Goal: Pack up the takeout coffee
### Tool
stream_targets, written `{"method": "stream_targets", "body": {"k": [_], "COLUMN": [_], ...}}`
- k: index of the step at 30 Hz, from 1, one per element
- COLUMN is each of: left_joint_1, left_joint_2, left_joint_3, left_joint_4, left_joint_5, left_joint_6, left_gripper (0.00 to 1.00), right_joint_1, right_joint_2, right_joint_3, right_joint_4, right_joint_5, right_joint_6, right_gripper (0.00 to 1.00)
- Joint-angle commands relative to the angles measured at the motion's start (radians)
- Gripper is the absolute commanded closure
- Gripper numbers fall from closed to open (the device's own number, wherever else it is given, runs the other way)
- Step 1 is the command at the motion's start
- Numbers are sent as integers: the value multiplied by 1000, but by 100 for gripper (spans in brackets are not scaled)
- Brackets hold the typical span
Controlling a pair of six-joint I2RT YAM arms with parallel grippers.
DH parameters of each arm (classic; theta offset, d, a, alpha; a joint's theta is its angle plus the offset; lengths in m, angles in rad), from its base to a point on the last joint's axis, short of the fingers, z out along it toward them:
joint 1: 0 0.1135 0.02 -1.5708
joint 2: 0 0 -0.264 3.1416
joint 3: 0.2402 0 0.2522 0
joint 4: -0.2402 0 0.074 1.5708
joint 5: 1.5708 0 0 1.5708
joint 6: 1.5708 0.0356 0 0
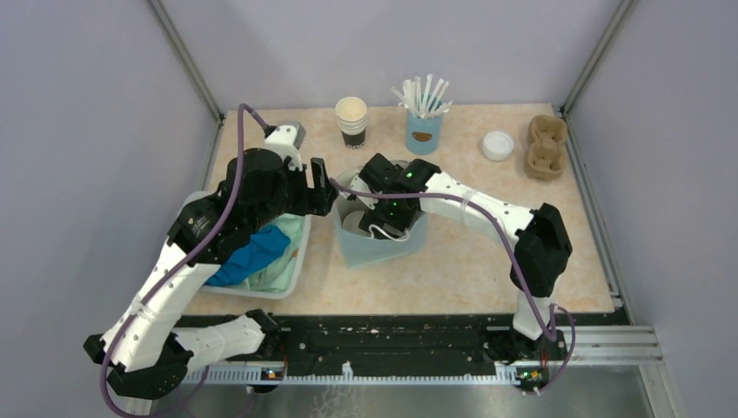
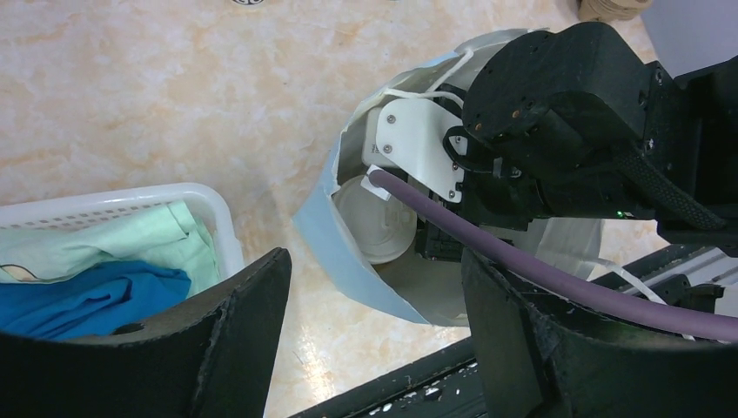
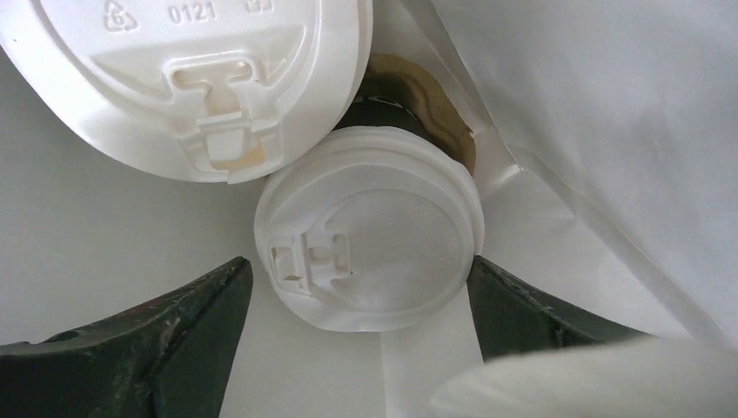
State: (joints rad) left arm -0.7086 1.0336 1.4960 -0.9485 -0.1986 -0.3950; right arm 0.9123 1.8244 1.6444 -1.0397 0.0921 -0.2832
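Right wrist view: the coffee [image 3: 365,231] stands upright inside the bag [image 3: 609,104], beside a second lidded cup [image 3: 183,78]. The right tool [image 3: 357,266] is spread, fingers flanking the lid, gripping nothing. The left tool [image 2: 374,261], also spread and empty, hovers near the bag's rim. Placing looks done; next the right arm should lift straight out without snagging the bag.

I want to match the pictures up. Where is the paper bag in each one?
Top camera: the bag is in the middle of the table, between the arms.
Left wrist camera: the bag is in the middle and right, with its blue outside showing.
Right wrist camera: we look inside the bag, and its white walls fill the picture.
Shared landmark: the right gripper reaches into the bag in all three.
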Motion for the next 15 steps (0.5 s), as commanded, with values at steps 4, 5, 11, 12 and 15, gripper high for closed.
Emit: {"method": "stream_targets", "body": {"k": [4,5,11,12,15], "left_joint_1": [-5,-5,-5,-6,-5], "left_joint_2": [-35,-37,-53,-57,-66], "left_joint_3": [-2,-6,-33,-39,-55], "left_joint_4": [40,39,45,47,47], "left_joint_5": [20,24,50,56,65], "left_joint_6": [-45,-51,-83,-89,-112], "left_gripper": [22,22,23,23,23], "right_joint_1": [32,33,33,33,34], "right_joint_2": [-75,-82,-131,-139,-165], "right_joint_3": [94,101,111,112,143], "right_joint_4": [-55,-62,-84,-86,-107], "right_joint_5": [6,15,40,39,47], "right_joint_6": [90,95,131,141,179], "right_gripper": [4,3,1,1,1]}}
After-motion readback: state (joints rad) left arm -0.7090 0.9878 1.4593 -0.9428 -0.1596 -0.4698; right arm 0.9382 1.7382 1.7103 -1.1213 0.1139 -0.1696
